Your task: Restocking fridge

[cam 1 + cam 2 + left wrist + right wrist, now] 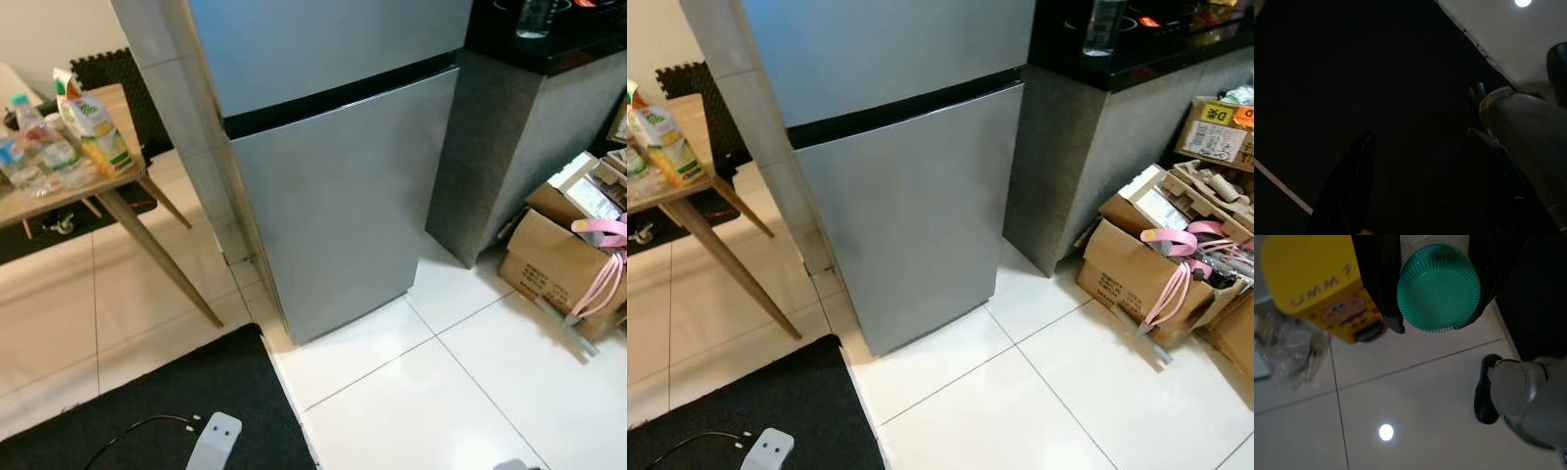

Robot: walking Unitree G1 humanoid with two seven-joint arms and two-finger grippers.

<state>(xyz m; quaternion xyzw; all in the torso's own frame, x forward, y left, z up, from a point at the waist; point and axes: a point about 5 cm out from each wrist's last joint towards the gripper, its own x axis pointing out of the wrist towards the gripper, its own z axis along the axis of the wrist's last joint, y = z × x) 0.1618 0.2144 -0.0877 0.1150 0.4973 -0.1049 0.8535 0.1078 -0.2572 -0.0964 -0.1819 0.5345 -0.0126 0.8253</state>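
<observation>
The silver two-door fridge stands shut straight ahead, its lower door facing me. In the right wrist view my right gripper is shut on a bottle with a ribbed green cap, held above the white floor tiles. In the dark left wrist view my left gripper hangs open over the black mat, nothing between its fingers. More water bottles and a juice carton stand on the wooden table at the left.
A dark stone counter adjoins the fridge on the right, with open cardboard boxes on the floor beyond it. A black mat lies below my left arm. A yellow box stands near my right gripper.
</observation>
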